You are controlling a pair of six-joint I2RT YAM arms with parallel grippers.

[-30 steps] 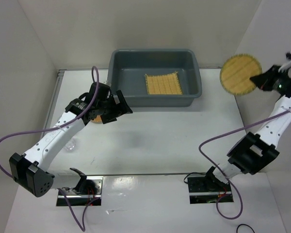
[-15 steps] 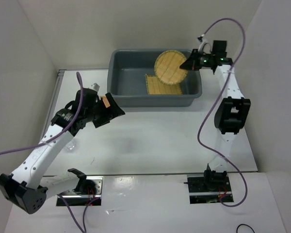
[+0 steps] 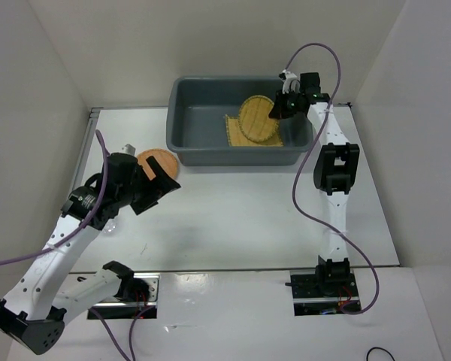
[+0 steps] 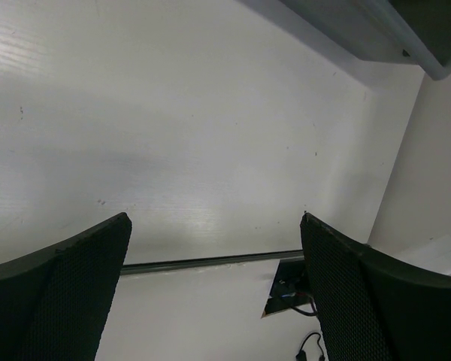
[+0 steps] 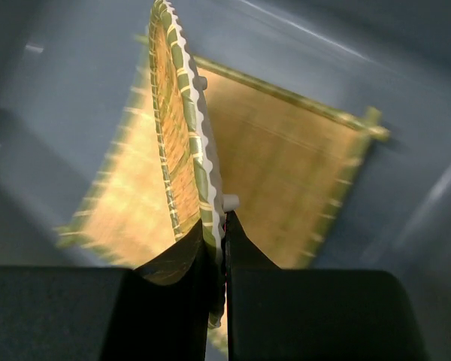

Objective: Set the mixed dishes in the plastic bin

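1. A white table (image 3: 240, 218) with faint scuffs fills the middle.
2. A left wall (image 3: 30, 113), back wall (image 3: 210, 37) and right wall (image 3: 421, 90), all plain and pale, enclose it.
3. A thin metal strip (image 3: 233, 269) runs along its near edge.
4. A black cord (image 3: 376, 353) lies at the near right corner.

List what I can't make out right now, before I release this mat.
- Top view: the left gripper covers part of the disc.
- Top view: one cup is faint and small beside the left arm. No second cup shows anywhere.
- Top view: the round mat covers part of the square mat; contact unclear.
- Right wrist view: blurred; the right gripper hides the round mat's near edge.
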